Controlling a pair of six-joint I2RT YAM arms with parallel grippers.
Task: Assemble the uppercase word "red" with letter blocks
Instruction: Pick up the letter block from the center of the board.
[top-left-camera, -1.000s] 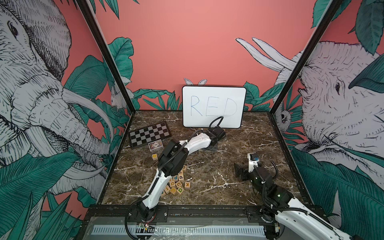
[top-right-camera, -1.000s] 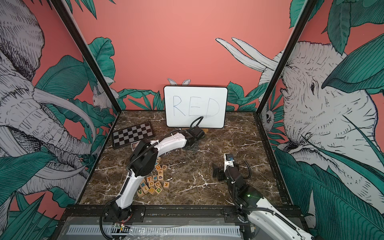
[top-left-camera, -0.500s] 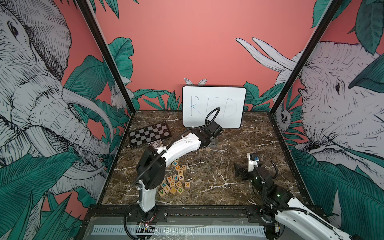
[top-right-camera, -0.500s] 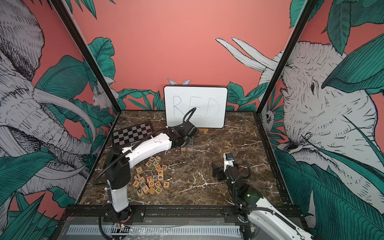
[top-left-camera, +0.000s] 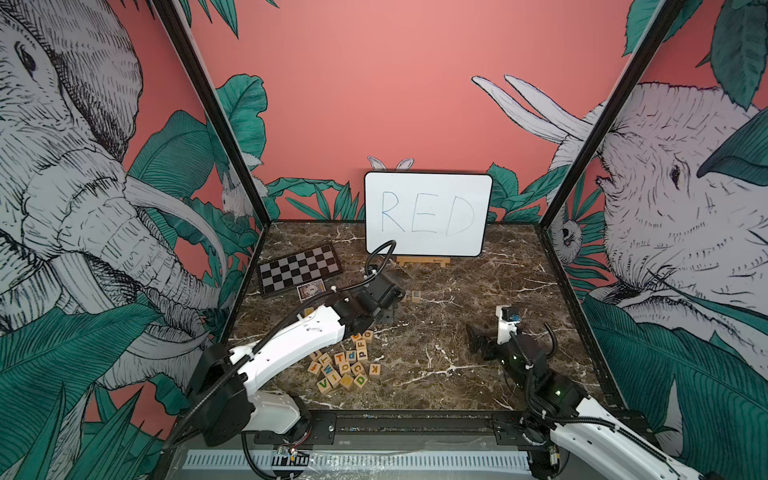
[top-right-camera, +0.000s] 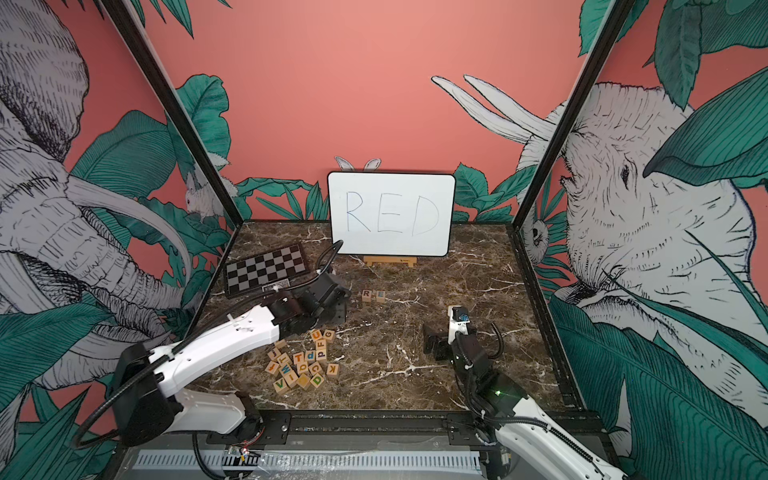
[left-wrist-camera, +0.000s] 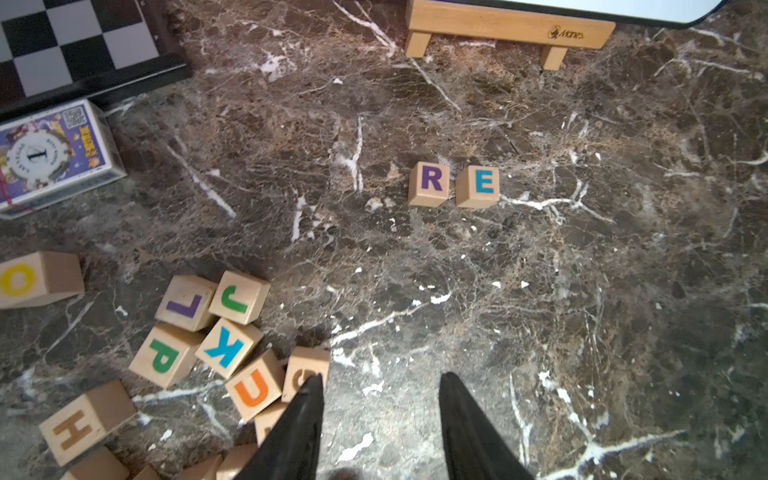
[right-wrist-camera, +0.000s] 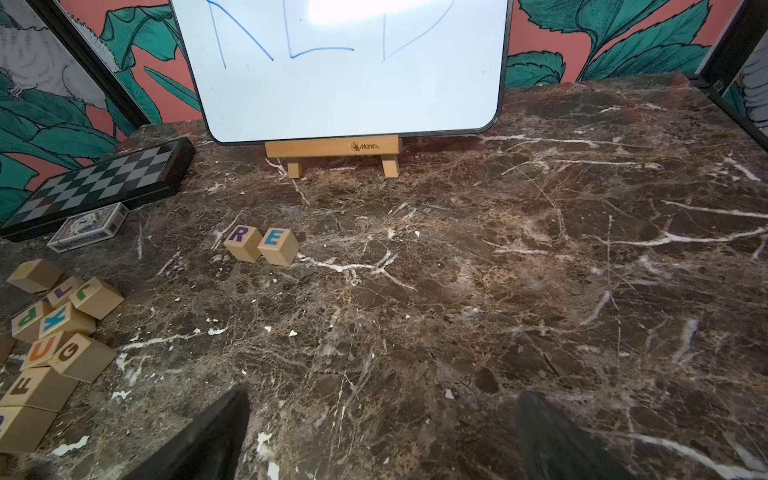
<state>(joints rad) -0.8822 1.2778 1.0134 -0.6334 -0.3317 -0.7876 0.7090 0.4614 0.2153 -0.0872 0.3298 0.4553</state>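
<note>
Two letter blocks stand side by side on the marble, the R block (left-wrist-camera: 430, 183) (top-right-camera: 366, 295) and the E block (left-wrist-camera: 478, 185) (top-right-camera: 380, 295), in front of the whiteboard. My left gripper (left-wrist-camera: 381, 376) (top-right-camera: 338, 309) hovers nearer the front, left of that pair, open with nothing between its fingers. One finger is over the far edge of the loose pile of letter blocks (top-left-camera: 345, 365) (top-right-camera: 303, 363). A green D block (top-right-camera: 318, 379) lies at the pile's front. My right gripper (right-wrist-camera: 383, 395) (top-left-camera: 476, 336) hangs wide open and empty over bare marble at the right.
The whiteboard (top-left-camera: 428, 214) with handwritten RED leans on a wooden easel (left-wrist-camera: 507, 25) at the back. A checkered board (top-left-camera: 297, 270) and a small card box (top-left-camera: 311, 289) lie at the back left. Printed walls close in three sides.
My left arm has drawn back from in front of the whiteboard toward the front left, away from the R and E blocks. The right arm has not moved.
</note>
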